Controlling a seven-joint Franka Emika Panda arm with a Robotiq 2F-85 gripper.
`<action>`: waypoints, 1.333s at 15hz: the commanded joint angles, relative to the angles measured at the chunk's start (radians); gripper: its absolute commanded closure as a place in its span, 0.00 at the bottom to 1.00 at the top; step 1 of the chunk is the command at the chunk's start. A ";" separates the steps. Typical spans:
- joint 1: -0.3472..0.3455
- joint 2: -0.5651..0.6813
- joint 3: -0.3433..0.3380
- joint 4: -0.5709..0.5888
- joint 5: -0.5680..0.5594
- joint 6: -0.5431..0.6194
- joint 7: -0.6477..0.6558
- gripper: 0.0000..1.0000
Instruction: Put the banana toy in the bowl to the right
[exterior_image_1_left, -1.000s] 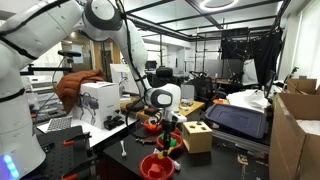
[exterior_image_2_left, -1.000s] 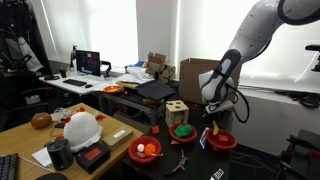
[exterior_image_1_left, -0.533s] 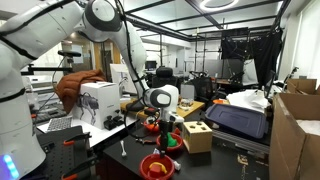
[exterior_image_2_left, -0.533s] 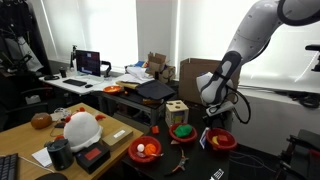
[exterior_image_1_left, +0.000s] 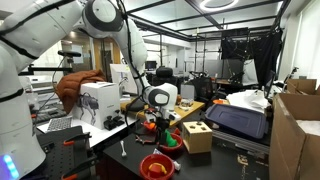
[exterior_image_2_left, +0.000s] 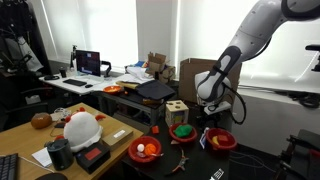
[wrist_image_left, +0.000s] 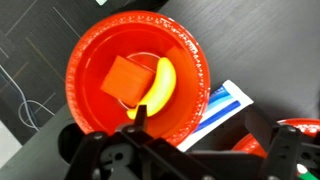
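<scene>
The yellow banana toy (wrist_image_left: 160, 85) lies inside a red bowl (wrist_image_left: 85, 55), leaning against an orange block (wrist_image_left: 127, 78), as the wrist view shows. My gripper (wrist_image_left: 205, 125) hangs open above this bowl's edge, its dark fingers apart and holding nothing. In both exterior views the same bowl (exterior_image_1_left: 157, 166) (exterior_image_2_left: 221, 141) sits at the dark table's end, below the gripper (exterior_image_1_left: 165, 130) (exterior_image_2_left: 208, 116).
A blue-and-white packet (wrist_image_left: 225, 100) lies beside the bowl, and another red bowl's rim (wrist_image_left: 295, 128) shows close by. Two more bowls (exterior_image_2_left: 146, 150) (exterior_image_2_left: 183, 131) and a wooden box with holes (exterior_image_2_left: 176, 110) stand along the table. Cardboard boxes (exterior_image_1_left: 295, 130) are stacked beyond.
The gripper has opened and risen a little. The banana toy left the fingers and now rests in the red bowl.
</scene>
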 joint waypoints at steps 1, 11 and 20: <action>-0.098 -0.110 0.105 -0.079 0.051 -0.007 -0.186 0.00; -0.148 -0.481 0.201 -0.410 0.135 0.014 -0.379 0.00; -0.081 -0.907 0.238 -0.723 0.395 -0.026 -0.531 0.00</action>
